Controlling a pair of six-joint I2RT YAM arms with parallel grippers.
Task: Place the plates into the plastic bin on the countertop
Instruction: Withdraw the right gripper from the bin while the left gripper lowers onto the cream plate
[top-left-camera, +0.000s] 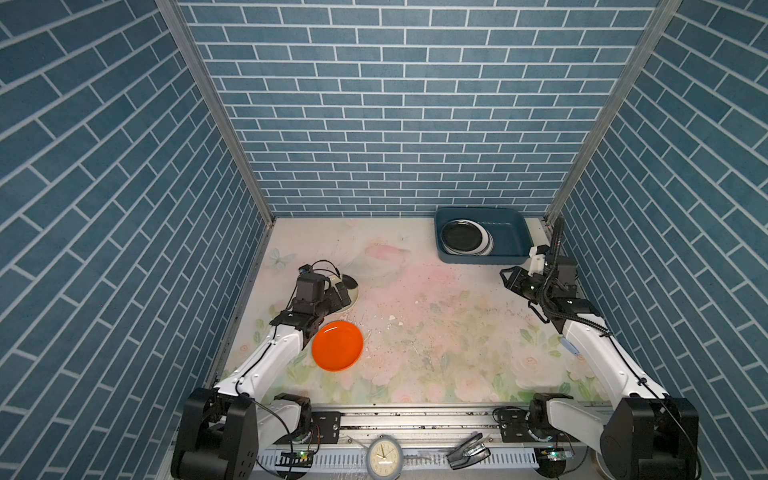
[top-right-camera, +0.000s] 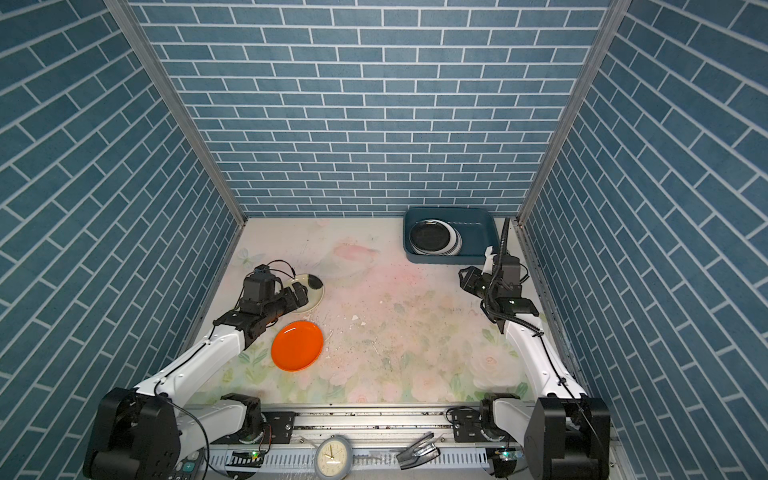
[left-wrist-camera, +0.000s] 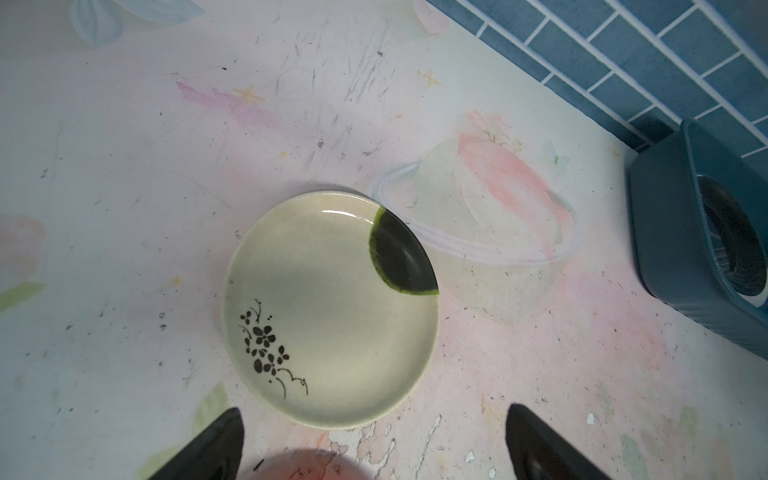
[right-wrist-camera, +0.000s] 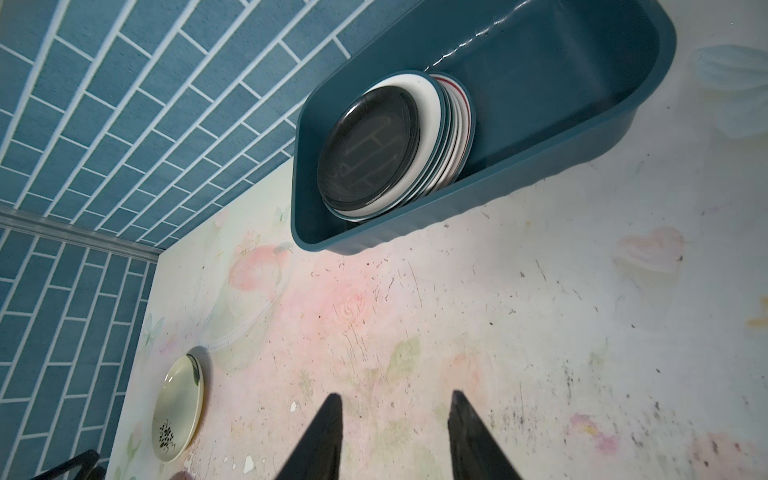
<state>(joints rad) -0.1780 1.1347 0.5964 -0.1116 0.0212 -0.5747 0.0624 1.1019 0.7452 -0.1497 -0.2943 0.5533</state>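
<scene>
An orange plate (top-left-camera: 337, 345) (top-right-camera: 297, 345) lies on the countertop (top-left-camera: 436, 332) at the front left. Just behind it rests a cream plate (left-wrist-camera: 332, 307) (top-right-camera: 312, 291) (right-wrist-camera: 178, 411) with a dark green patch and black flowers. My left gripper (top-left-camera: 340, 293) (top-right-camera: 299, 293) (left-wrist-camera: 374, 409) hovers wide open over that plate's near rim, holding nothing. The plastic bin (top-left-camera: 509, 237) (top-right-camera: 478, 232) (right-wrist-camera: 540, 83) stands at the back right with a stack of plates, a black one (top-left-camera: 461, 237) (right-wrist-camera: 368, 153) on top. In front of the bin's right corner my right gripper (top-left-camera: 509, 278) (top-right-camera: 465, 277) (right-wrist-camera: 395, 395) is open and empty.
Blue brick walls close in the left, back and right sides. A round clock (top-left-camera: 384, 455) and a black stapler (top-left-camera: 467, 451) lie on the front rail below the countertop. Small white chips (top-left-camera: 392, 318) dot the worn middle.
</scene>
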